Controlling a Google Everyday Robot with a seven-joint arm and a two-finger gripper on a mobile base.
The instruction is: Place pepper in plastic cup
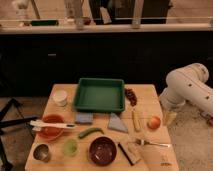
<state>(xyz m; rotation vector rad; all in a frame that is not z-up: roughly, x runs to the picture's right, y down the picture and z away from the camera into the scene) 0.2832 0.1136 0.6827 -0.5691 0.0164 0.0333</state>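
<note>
Pepper (90, 132): lying on bench (150, 95) at lower centre, just up-right of plastic cup (70, 146). End effector (170, 118): hovering beside bench's right edge at frame right, seemingly spread wide, gripping nothing.

Probably a robot lab — cluttered wooden table (150, 96), white arm (189, 86), its pincer (170, 118) high beside the table edge.

Dim warm light, soft blur, pincer (170, 118) murky beside table (150, 102) edge
</note>
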